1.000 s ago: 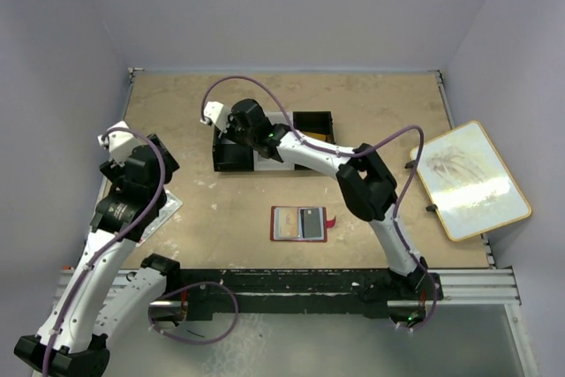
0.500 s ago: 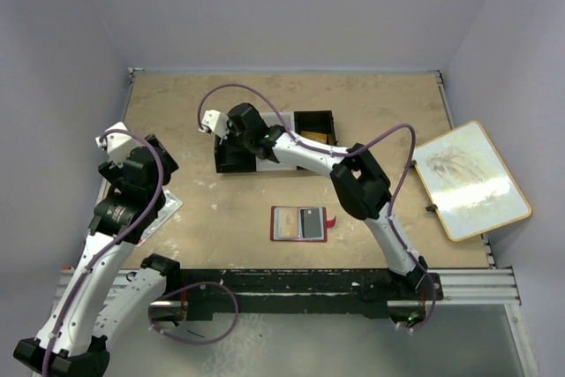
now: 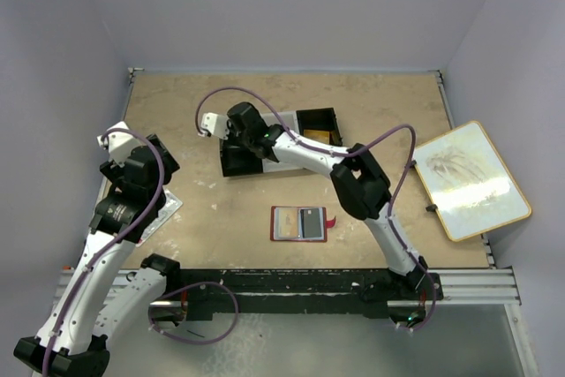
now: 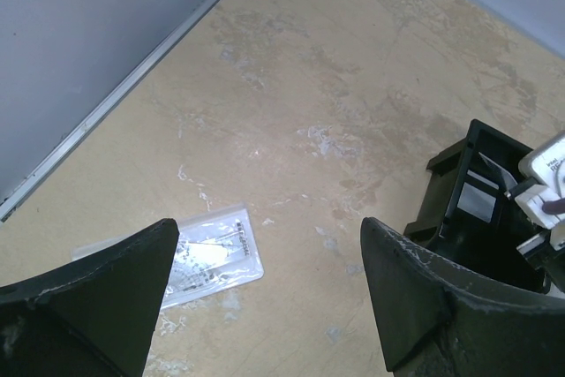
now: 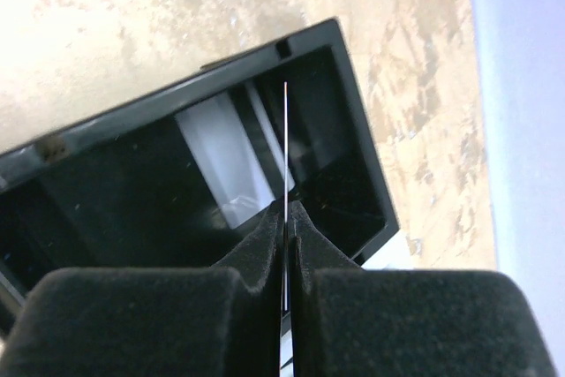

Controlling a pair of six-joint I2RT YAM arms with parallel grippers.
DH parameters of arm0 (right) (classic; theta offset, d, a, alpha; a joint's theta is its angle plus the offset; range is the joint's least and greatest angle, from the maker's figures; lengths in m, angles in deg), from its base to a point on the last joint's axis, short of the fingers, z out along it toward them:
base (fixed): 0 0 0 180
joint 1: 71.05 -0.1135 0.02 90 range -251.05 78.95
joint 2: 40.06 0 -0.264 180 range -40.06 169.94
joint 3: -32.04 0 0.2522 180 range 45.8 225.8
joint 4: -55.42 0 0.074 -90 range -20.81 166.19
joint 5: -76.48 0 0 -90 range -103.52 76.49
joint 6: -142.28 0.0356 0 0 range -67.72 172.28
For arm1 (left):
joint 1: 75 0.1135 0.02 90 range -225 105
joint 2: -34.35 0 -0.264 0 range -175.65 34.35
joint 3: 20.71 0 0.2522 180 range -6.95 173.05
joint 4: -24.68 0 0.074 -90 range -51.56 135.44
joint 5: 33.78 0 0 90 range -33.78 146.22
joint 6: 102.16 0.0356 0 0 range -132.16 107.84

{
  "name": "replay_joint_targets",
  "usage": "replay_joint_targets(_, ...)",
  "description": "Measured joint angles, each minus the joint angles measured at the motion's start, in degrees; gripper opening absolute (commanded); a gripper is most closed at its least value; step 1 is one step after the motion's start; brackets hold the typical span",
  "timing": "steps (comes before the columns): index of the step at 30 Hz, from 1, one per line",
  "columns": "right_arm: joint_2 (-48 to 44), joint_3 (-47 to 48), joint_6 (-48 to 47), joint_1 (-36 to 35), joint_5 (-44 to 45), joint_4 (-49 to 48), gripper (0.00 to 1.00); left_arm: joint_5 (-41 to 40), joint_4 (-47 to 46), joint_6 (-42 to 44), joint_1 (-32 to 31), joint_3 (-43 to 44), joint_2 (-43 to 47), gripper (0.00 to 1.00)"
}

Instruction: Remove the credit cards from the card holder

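The card [image 5: 285, 147] shows edge-on as a bare sliver standing up out of my right end effector [image 5: 287, 218], which is pressed together on its lower edge. It hangs over the end compartment of the tray [image 5: 221, 72], inside the rim and not touching any wall that I can see.

I judge it light, stiff and slick. The pads can only hold it by its two flat faces, and a small twist could make it pivot or slide out, so I should take a deep bite near the middle of one edge and leave the corners alone. It should drop cleanly if I let go while it is upright.

The holder [image 3: 299, 223] lies open on the desk [image 3: 371, 103], well nearer my bases than the tray. Its panels look filled, though I cannot tell whether by cards.

My left end effector [image 4: 265, 245] is spread wide and empty, left of the tray, above a clear packet [image 4: 212, 258].
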Motion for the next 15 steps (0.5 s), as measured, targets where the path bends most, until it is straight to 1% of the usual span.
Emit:
replay_joint_targets(3, 1.8, 2.8, -2.4, 0.0, 0.4, -0.7, 0.01, 0.0, 0.0, 0.0, 0.0, 0.0, 0.0, 0.82)
replay_joint_targets(8, 4.2, 3.1, -6.7, 0.0, 1.2, -1.8, 0.01, 0.0, 0.0, 0.0, 0.0, 0.0, 0.0, 0.82)
replay_joint_targets(15, 8.0, 4.1, -10.0, 0.0, 1.4, -2.0, 0.02, 0.0, 0.0, 0.0, 0.0, 0.0, -0.1, 0.82)
